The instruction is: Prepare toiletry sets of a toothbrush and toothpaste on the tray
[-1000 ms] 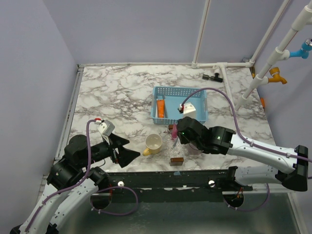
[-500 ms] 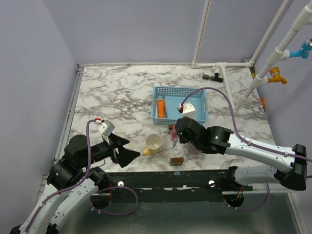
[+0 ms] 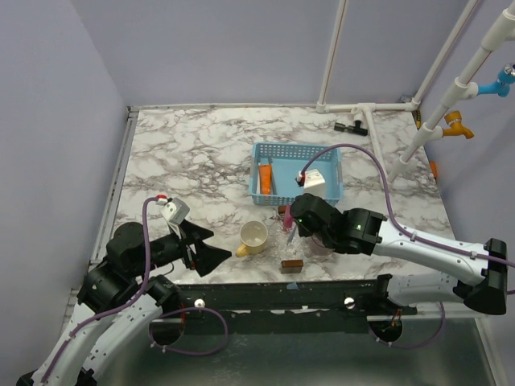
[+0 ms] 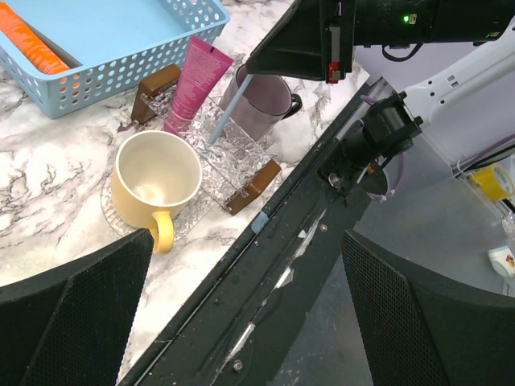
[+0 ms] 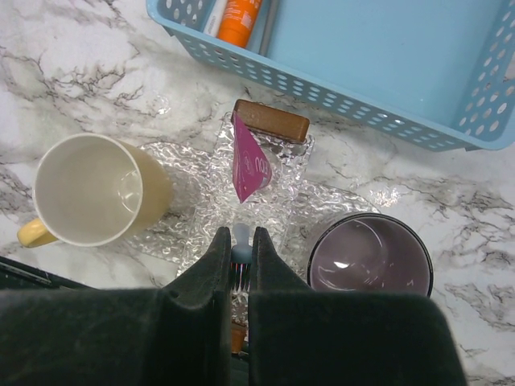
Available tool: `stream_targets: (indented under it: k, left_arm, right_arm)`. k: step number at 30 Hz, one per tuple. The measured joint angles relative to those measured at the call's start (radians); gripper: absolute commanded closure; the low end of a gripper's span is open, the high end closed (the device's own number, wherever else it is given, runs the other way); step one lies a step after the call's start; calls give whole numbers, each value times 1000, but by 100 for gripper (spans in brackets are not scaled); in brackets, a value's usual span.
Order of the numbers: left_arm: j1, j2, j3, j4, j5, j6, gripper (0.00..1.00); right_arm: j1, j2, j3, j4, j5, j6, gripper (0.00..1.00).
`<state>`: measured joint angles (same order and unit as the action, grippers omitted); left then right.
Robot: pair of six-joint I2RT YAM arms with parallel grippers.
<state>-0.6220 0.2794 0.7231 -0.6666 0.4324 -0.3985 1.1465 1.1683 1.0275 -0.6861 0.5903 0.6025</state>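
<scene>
A clear glass tray [image 5: 206,203] with brown end handles lies at the table's front, between two mugs. A pink toothpaste tube [image 5: 249,165] stands on its far end. My right gripper [image 5: 241,251] is shut on a light-blue toothbrush [image 5: 241,240] and holds it slanted just above the tray, as the left wrist view [image 4: 228,112] shows. From above, the right gripper [image 3: 291,227] sits over the tray [image 3: 291,244]. My left gripper [image 3: 211,248] is open and empty, left of the yellow mug at the table's front edge.
A yellow mug [image 5: 92,189] stands left of the tray and a purple mug [image 5: 370,257] right of it. A blue basket [image 5: 386,48] behind holds an orange tube [image 5: 240,16] and other items. The table's black front rail [image 4: 265,265] runs below my left gripper.
My right gripper has shifted very slightly over the tray with the toothbrush in it. The left arm has not moved.
</scene>
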Motion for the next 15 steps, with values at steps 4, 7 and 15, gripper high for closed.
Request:
stream_targets:
  k: [4, 7, 15]
  left_arm:
    - [0, 0, 0, 0, 0, 0, 1]
    - [0, 0, 0, 0, 0, 0, 1]
    - [0, 0, 0, 0, 0, 0, 1]
  right_arm:
    - [0, -2, 0, -8, 1, 1, 100]
    - [0, -2, 0, -10, 1, 3, 99]
    - [0, -2, 0, -9, -1, 7, 100]
